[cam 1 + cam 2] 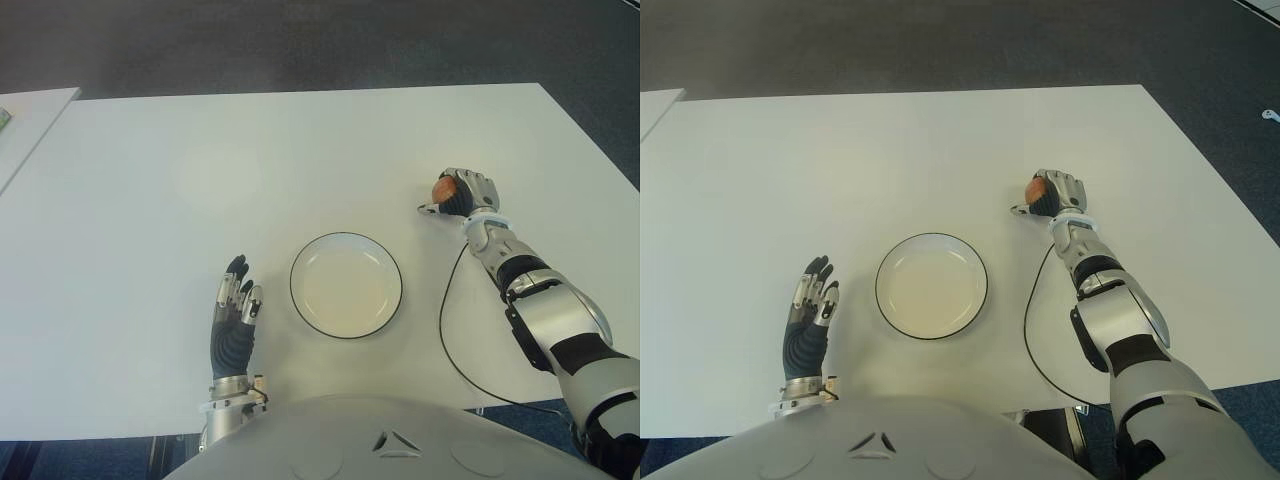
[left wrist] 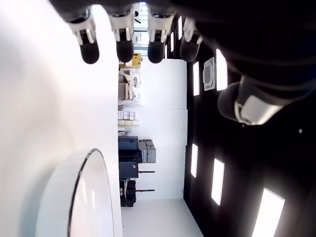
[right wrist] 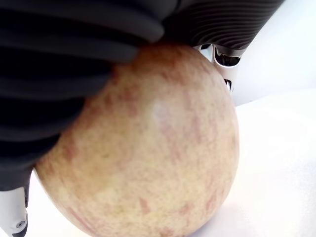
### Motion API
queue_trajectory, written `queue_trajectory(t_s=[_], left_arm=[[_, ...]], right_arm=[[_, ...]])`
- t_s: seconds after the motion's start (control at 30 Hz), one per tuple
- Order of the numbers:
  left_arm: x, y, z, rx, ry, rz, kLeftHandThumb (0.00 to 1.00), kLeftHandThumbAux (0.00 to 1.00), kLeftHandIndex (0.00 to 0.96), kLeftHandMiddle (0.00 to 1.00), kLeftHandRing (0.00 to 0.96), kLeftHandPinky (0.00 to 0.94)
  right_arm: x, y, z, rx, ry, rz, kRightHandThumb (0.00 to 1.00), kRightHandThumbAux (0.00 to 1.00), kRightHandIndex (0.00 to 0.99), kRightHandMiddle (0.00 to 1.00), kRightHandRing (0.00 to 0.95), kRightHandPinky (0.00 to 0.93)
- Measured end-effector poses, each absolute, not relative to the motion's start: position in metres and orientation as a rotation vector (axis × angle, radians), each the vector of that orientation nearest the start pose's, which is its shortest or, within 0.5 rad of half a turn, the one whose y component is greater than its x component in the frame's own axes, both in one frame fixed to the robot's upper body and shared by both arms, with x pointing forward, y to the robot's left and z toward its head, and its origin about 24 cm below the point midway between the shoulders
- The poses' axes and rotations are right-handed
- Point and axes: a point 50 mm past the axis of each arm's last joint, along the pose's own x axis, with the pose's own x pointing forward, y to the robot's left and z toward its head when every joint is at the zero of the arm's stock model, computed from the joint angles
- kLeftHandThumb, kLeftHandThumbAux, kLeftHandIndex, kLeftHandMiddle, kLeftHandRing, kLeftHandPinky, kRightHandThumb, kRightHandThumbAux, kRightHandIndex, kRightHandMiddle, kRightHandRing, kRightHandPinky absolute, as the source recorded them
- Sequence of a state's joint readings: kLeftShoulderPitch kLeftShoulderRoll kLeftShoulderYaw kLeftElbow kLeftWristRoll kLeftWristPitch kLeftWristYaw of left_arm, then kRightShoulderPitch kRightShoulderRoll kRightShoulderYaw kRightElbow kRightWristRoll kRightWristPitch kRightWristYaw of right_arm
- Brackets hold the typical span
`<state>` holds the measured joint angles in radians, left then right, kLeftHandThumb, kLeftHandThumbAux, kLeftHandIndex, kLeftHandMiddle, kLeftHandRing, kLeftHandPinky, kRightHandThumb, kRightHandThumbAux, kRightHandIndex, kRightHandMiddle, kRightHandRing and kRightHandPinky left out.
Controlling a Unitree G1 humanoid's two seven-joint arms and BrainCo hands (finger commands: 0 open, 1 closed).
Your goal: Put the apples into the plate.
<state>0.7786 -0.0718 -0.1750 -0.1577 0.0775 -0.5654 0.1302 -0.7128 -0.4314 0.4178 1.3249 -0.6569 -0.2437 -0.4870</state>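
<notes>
— Holding anything yet?

— Yes. My right hand (image 1: 462, 194) has its fingers (image 3: 74, 59) curled over a round, yellowish apple mottled with red streaks (image 1: 443, 187). It sits in my grasp out at about two o'clock from the shallow white round plate with the thin dark rim (image 1: 294, 290), well apart from it, low over the white table (image 1: 200, 170).

— How do you expect it to handle?

— Firm and smooth-skinned, I judge, with some heft for its size. It could slip or roll if my hold goes slack, and a hard drop might bruise it. Wrapping around its widest part, as my fingers do in the right wrist view, seems the safest hold.

— And your other hand?

— My left hand (image 1: 232, 322) shows at nine o'clock of the plate, just beside it, fingers spread and relaxed, gripping nothing.

— Is the plate filled?

— No, nothing lies in it. This is the only apple I can see.
</notes>
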Motion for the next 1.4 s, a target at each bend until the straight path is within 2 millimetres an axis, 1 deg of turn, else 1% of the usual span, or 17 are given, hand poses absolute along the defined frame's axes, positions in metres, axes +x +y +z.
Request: queue_trajectory(t_s=[0.1,0.33,0.4,0.6,0.73,0.83,1.1,1.13,1.23,1.37,1.4], left_arm=[[0.088,0.139,0.008,-0.029,0.015,0.202,0.056,0.454,0.0,0.0,0.0,0.0],[0.088,0.139,0.007,-0.028,0.017,0.202,0.049,0.453,0.0,0.0,0.0,0.0],[0.088,0.139,0.007,-0.028,0.019,0.203,0.048,0.452,0.0,0.0,0.0,0.0],[0.088,0.141,0.006,-0.031,0.029,0.209,0.049,0.445,0.0,0.0,0.0,0.0],[0.088,0.141,0.005,-0.034,0.032,0.212,0.053,0.447,0.0,0.0,0.0,0.0],[0.088,0.142,0.004,-0.037,0.036,0.215,0.054,0.449,0.0,0.0,0.0,0.0],[0.089,0.143,0.002,-0.043,0.039,0.219,0.057,0.452,0.0,0.0,0.0,0.0],[0.089,0.143,0.002,-0.044,0.04,0.219,0.057,0.451,0.0,0.0,0.0,0.0],[0.089,0.143,0.0,-0.046,0.047,0.221,0.056,0.448,0.0,0.0,0.0,0.0],[0.089,0.143,-0.001,-0.048,0.049,0.223,0.055,0.447,0.0,0.0,0.0,0.0],[0.09,0.144,-0.001,-0.048,0.048,0.224,0.056,0.448,0.0,0.0,0.0,0.0]], right_arm=[[0.338,-0.242,0.014,-1.347,0.12,-0.029,0.952,0.661,0.375,0.504,0.527,0.603],[0.338,-0.242,0.015,-1.343,0.119,-0.034,0.952,0.661,0.375,0.504,0.526,0.581],[0.338,-0.242,0.016,-1.339,0.116,-0.035,0.952,0.661,0.375,0.503,0.525,0.559],[0.341,-0.243,0.022,-1.327,0.076,-0.027,0.952,0.661,0.376,0.503,0.524,0.591],[0.341,-0.244,0.024,-1.328,0.054,-0.019,0.952,0.661,0.376,0.502,0.524,0.597],[0.341,-0.242,0.026,-1.326,0.025,-0.012,0.952,0.661,0.376,0.501,0.525,0.616],[0.346,-0.234,0.042,-1.289,-0.125,-0.025,0.954,0.659,0.381,0.505,0.523,0.558],[0.347,-0.233,0.044,-1.285,-0.141,-0.026,0.954,0.659,0.382,0.506,0.523,0.592],[0.348,-0.228,0.05,-1.269,-0.199,-0.027,0.955,0.658,0.383,0.506,0.524,0.647],[0.349,-0.224,0.056,-1.251,-0.263,-0.03,0.955,0.658,0.383,0.506,0.524,0.687],[0.35,-0.222,0.057,-1.247,-0.278,-0.031,0.92,0.665,0.389,0.517,0.64,0.717]])
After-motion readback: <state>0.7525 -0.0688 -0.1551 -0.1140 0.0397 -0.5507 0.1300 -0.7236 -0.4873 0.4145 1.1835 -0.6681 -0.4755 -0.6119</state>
